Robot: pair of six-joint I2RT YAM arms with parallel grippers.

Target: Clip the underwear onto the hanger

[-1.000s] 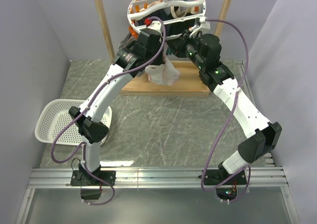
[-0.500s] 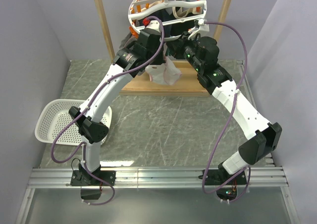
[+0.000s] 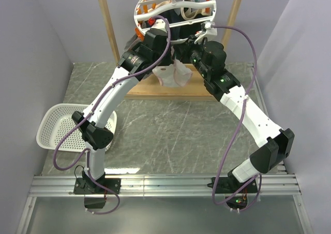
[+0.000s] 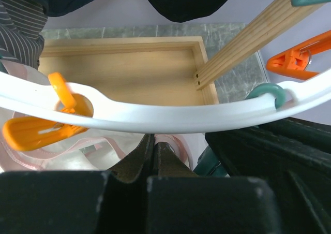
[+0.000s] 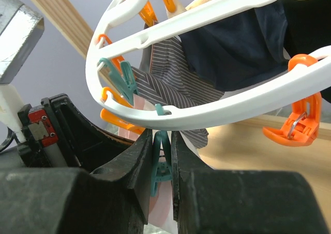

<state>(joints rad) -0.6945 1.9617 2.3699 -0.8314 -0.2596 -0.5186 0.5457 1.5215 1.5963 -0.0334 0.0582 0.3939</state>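
The white oval hanger [image 3: 170,9] hangs by its hook from the wooden rack's top bar, with orange and teal clips below its ring. The pale pink underwear [image 3: 175,74] hangs under it between both arms. My left gripper [image 4: 153,143] is shut on the underwear's pink-trimmed edge [image 4: 178,146], just under the white ring [image 4: 155,117]. My right gripper [image 5: 163,151] is shut on a teal clip [image 5: 161,164] hanging from the ring [image 5: 217,110], squeezing its handles, with pink fabric behind it. Both grippers are hidden in the top view.
A wooden frame rack [image 3: 111,34] with a tray base [image 3: 170,91] stands at the back. Dark navy garments [image 5: 232,42] and a grey striped cloth [image 5: 170,73] hang from the hanger. A white mesh basket [image 3: 57,122] sits at the left.
The right arm has shifted a little left toward the underwear. The underwear has swung slightly right. The left arm has barely moved.
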